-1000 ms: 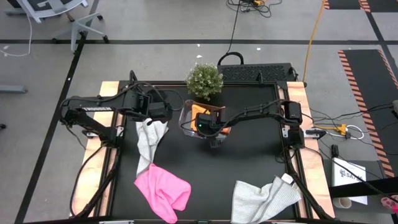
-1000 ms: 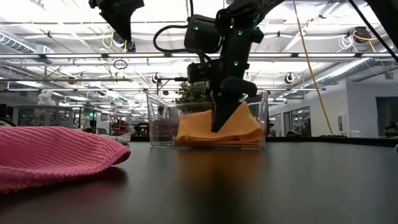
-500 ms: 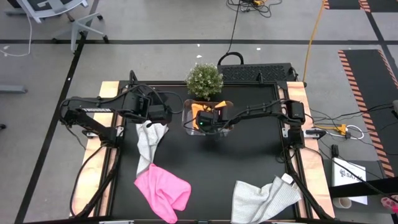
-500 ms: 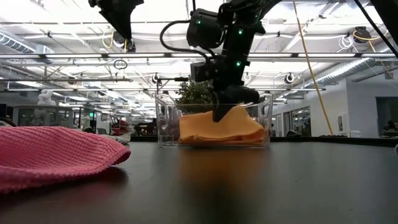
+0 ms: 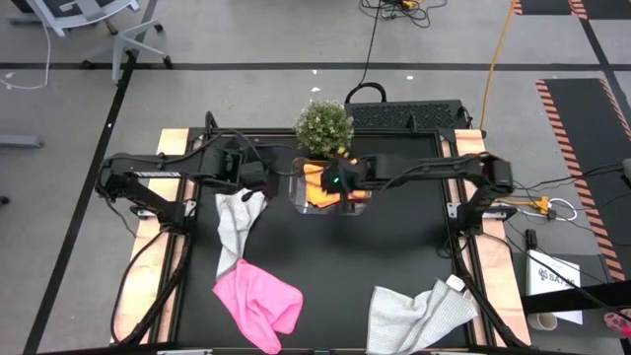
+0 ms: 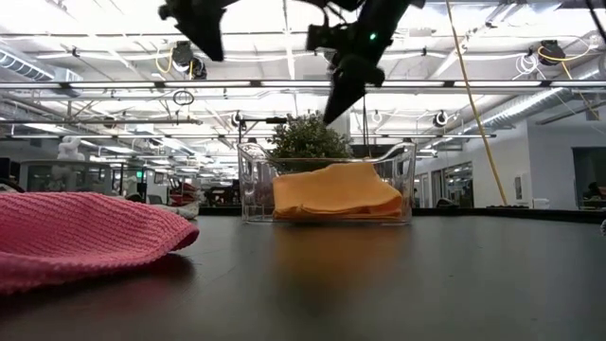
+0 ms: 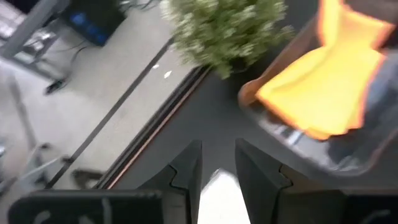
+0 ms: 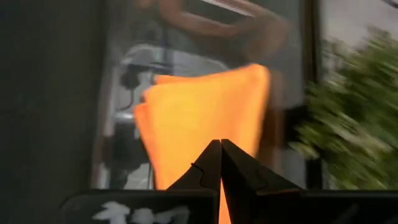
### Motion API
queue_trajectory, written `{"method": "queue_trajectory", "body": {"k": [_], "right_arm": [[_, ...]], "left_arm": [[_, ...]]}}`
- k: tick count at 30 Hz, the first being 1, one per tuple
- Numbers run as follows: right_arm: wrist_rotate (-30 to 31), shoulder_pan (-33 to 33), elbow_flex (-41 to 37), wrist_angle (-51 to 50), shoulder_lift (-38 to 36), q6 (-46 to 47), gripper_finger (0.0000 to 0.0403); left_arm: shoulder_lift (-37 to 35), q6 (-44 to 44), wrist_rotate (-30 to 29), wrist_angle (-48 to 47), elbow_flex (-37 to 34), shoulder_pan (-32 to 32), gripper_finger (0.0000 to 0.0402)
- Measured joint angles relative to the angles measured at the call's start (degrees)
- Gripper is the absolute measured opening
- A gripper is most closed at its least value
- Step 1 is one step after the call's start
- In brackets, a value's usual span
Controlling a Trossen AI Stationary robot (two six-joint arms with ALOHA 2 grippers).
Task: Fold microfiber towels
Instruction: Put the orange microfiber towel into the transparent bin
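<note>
The folded orange-yellow towel (image 5: 317, 177) (image 6: 331, 194) lies flat in the clear plastic tub (image 5: 299, 194) near the table's far edge. My right gripper (image 5: 333, 184) (image 6: 330, 114) (image 8: 221, 149) hangs shut and empty above the tub, clear of its rim. My left gripper (image 5: 262, 180) (image 7: 217, 171) is open, raised just left of the tub, above the top end of a light grey towel (image 5: 235, 225) that lies crumpled on the table. A pink towel (image 5: 258, 301) (image 6: 76, 237) and a second grey towel (image 5: 419, 316) lie bunched near the front edge.
A small potted plant (image 5: 324, 125) (image 6: 303, 142) stands just behind the tub at the far edge. The black tabletop between the tub and the front towels is bare. Wooden rails run along the table's left and right sides.
My right gripper, which was pressing down on the orange-yellow towel in the tub, has risen out of the tub and gone toward the far edge, staying shut. The towel stays folded in the tub. My left gripper has shifted a little toward the tub.
</note>
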Motion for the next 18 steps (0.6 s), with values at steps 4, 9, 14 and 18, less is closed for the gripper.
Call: {"method": "queue_trajectory", "body": {"k": [4,9,14,18], "right_arm": [[0.02,-1.26,-2.71,-0.90,-5.25,5.54,0.0000],[0.09,-1.27,-5.72,-1.00,-12.27,12.15,0.0000],[0.23,-0.79,-6.38,-0.05,-19.79,18.53,0.0000],[0.22,-0.06,-6.38,1.23,-24.50,21.25,0.0000]], "left_arm": [[1.05,6.86,2.45,11.86,-3.52,0.91,0.0097],[3.62,18.76,6.14,29.39,-9.67,1.52,0.0097],[10.72,28.58,13.65,39.60,-10.97,2.61,0.0096],[17.99,34.60,18.58,42.33,-8.18,5.44,0.0071]]}}
